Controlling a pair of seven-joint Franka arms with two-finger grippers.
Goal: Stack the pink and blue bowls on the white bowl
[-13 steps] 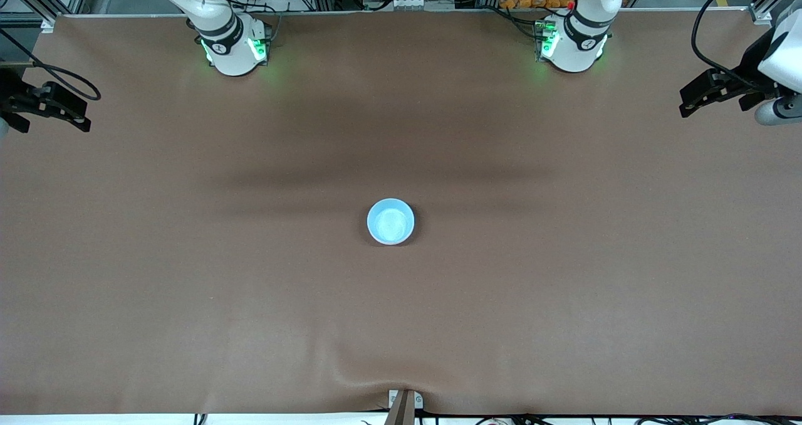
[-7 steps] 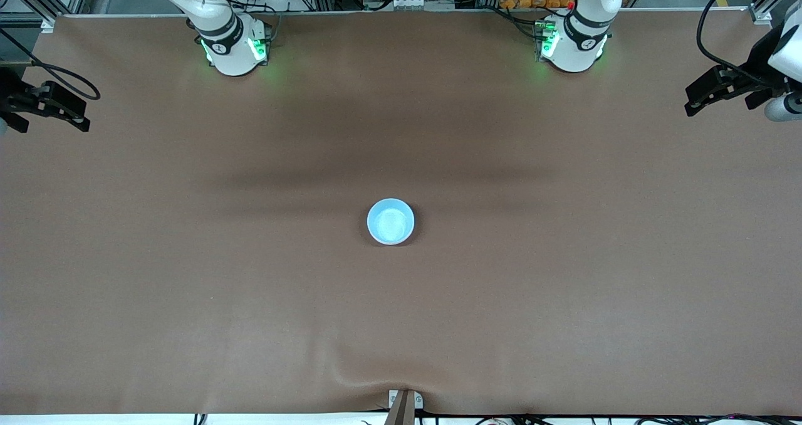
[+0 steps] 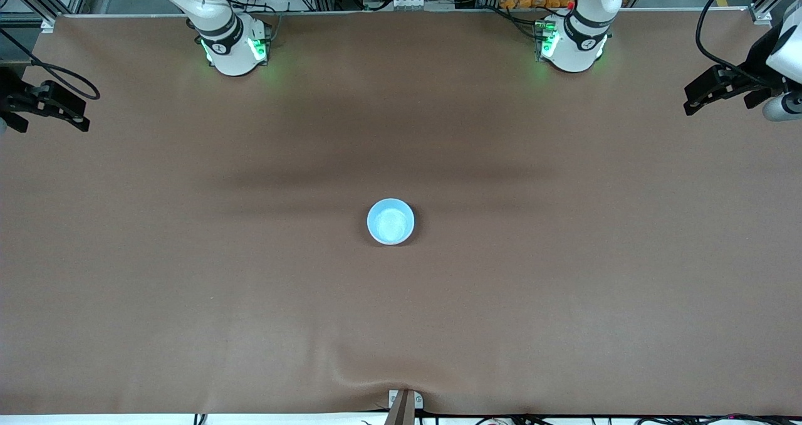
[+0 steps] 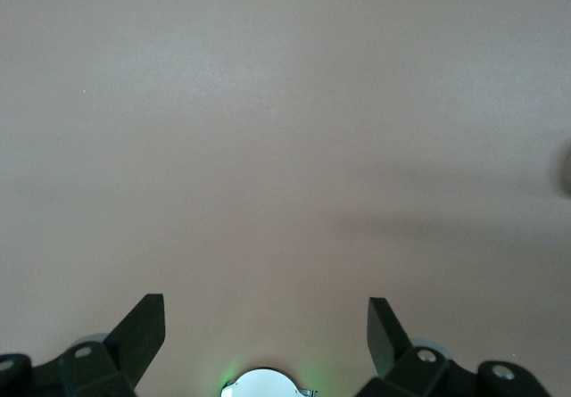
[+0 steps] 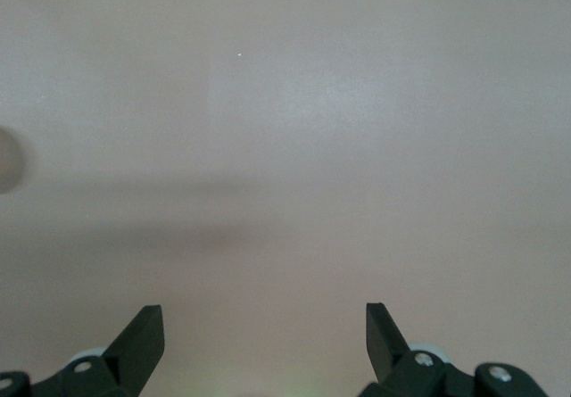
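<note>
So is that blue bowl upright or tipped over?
Upright. The blue bowl shows a full round rim and its pale inside, mouth up, on the table.

The blue bowl (image 3: 390, 222) is light sky blue, plain, with a paler, almost white shine inside. The table (image 3: 188, 287) is covered in a plain brown cloth with soft darker shadow bands. The arm bases (image 3: 235, 46) are white with green lights. The left gripper (image 4: 266, 326) and right gripper (image 5: 265, 326) are black.
</note>
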